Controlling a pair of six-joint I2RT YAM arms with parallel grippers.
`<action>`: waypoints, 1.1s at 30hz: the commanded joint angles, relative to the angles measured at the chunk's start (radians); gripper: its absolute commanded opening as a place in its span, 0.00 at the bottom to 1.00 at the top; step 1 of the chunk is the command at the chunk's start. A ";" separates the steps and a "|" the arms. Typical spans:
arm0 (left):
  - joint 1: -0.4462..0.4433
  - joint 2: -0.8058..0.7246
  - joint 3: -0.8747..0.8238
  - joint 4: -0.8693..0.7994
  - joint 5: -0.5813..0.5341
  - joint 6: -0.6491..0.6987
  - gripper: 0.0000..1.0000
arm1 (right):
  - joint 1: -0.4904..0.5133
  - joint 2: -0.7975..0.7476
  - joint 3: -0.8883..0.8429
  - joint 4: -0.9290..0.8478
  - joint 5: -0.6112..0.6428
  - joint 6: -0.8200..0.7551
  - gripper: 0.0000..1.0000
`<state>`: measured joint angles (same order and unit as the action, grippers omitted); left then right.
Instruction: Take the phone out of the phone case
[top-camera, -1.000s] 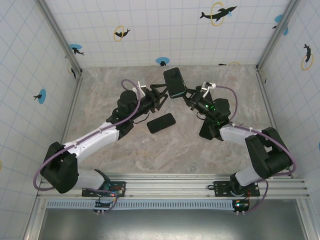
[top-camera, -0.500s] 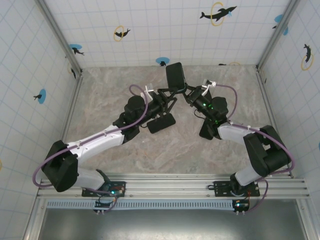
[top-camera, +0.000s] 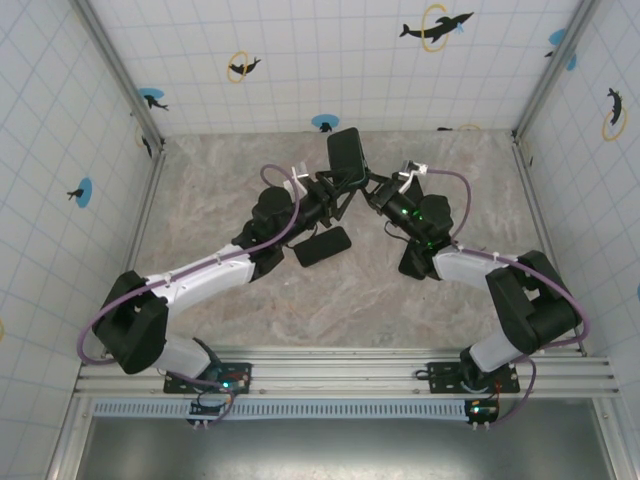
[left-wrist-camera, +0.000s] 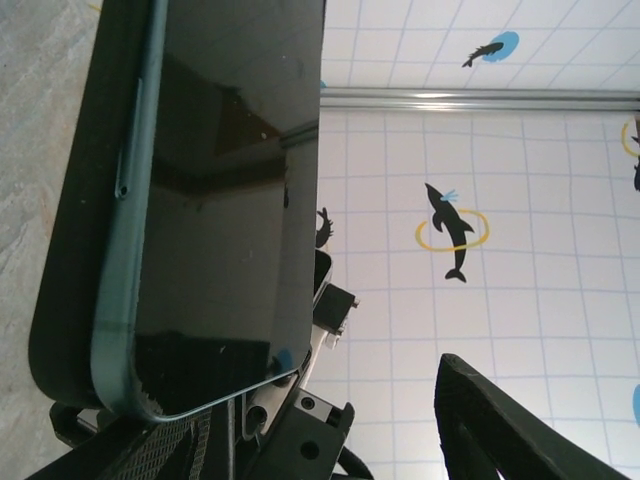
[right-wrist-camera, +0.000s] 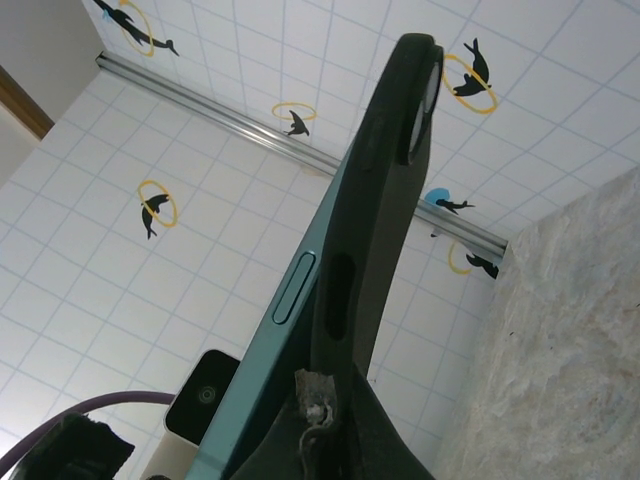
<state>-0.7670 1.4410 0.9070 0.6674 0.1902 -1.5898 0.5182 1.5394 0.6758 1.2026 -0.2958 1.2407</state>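
Right claw (top-camera: 369, 189) beneath cased phone (top-camera: 347, 156)

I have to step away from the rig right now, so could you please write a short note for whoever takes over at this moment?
Right gripper: shut on the phone case, holding it raised above the table.
Left gripper: open, jaws apart around the lower end, nothing gripped.
Phone: in the case, though one teal edge appears to sit partly out of it.
A dark flat slab lies on the table beneath.
Done: cased phone raised between the arms.
Left: close on the phone and pull it free of the case.
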 joint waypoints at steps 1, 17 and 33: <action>0.021 0.007 0.012 0.061 -0.007 -0.021 0.59 | 0.014 -0.005 0.052 0.099 0.010 -0.023 0.00; 0.023 0.053 0.059 0.121 -0.054 -0.027 0.37 | 0.052 -0.028 -0.017 0.201 0.139 -0.011 0.00; 0.012 0.007 0.102 0.007 -0.057 0.051 0.00 | 0.076 -0.043 -0.052 0.187 0.199 -0.039 0.00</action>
<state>-0.7612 1.4853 0.9550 0.6769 0.1566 -1.5883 0.5819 1.5375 0.6418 1.3201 -0.1120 1.2304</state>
